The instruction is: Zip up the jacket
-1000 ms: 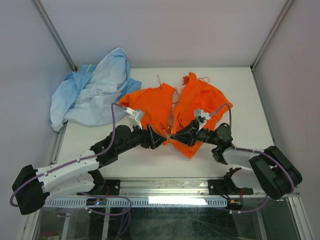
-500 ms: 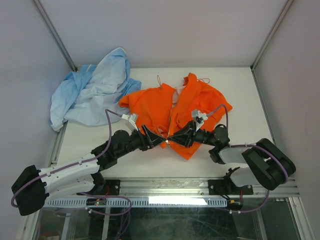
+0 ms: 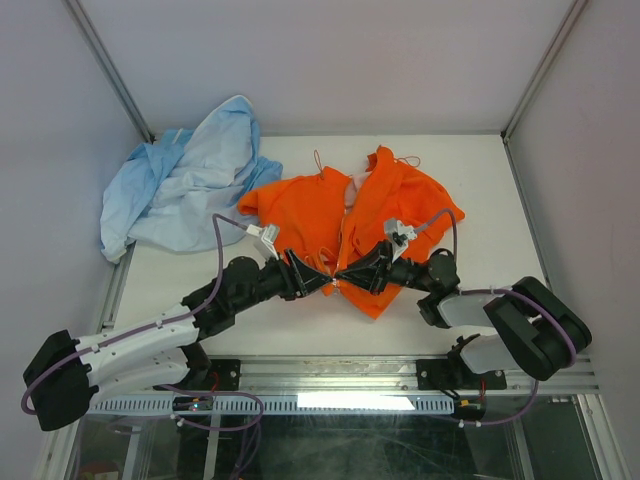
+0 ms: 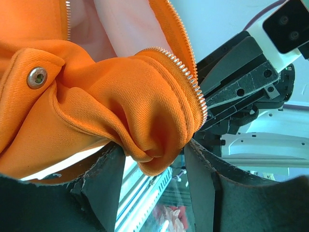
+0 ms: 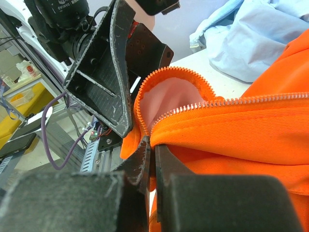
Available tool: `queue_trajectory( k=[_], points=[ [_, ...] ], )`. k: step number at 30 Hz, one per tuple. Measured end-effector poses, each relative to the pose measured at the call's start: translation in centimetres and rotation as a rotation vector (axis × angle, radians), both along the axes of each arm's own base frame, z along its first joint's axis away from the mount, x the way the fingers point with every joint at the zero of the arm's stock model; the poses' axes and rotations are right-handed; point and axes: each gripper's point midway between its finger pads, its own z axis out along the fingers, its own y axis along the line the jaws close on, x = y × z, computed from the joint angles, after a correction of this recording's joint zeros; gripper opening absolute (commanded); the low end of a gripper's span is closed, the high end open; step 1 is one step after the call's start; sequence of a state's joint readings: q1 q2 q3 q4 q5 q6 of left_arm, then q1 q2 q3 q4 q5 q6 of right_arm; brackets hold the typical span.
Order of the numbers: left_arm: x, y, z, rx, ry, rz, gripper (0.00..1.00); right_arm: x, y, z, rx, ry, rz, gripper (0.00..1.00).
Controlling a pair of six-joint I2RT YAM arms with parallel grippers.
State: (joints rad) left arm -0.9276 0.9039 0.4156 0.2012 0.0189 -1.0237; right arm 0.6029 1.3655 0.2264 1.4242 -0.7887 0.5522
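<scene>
The orange jacket (image 3: 300, 205) lies open on the table, with pink lining showing along its unzipped front. Both grippers meet at its lower front hem. My left gripper (image 3: 320, 277) is closing on a bunched fold of the left hem (image 4: 154, 159), beside the zipper teeth (image 4: 190, 82) and a snap button (image 4: 37, 77). My right gripper (image 3: 349, 274) is shut on the right hem edge just below the other row of zipper teeth (image 5: 231, 101); its fingers (image 5: 145, 154) are nearly together. The zipper slider is not visible.
A light blue garment (image 3: 185, 190) lies crumpled at the back left, touching the jacket's left sleeve. Grey walls close off the table on three sides. A metal rail (image 3: 330, 375) runs along the near edge under both arms.
Both arms have shifted a little. The point where the grippers meet at the hem has moved slightly left and nearer. The right arm's elbow has drawn inward. The left gripper has closed partway; the right grip looks unchanged.
</scene>
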Motion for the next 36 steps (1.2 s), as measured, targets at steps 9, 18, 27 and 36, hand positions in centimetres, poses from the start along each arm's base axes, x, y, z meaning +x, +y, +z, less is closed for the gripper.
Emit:
queue_trajectory(
  k=[9, 18, 27, 36],
  points=[
    [-0.2, -0.3, -0.3, 0.067, -0.029, -0.044, 0.06, 0.0, 0.0, 0.1, 0.000, -0.003, 0.002, 0.00],
    [-0.3, -1.0, -0.4, 0.158, -0.091, -0.139, 0.00, 0.4, 0.4, 0.6, -0.019, -0.037, 0.011, 0.00],
    [-0.2, -1.2, -1.1, 0.264, -0.141, -0.218, 0.22, 1.0, 0.7, -0.1, -0.075, -0.049, 0.012, 0.00],
    [1.4, 0.9, 1.2, 0.222, -0.111, -0.021, 0.58, 2.2, 1.0, 0.4, -0.074, -0.077, -0.091, 0.00]
  ],
)
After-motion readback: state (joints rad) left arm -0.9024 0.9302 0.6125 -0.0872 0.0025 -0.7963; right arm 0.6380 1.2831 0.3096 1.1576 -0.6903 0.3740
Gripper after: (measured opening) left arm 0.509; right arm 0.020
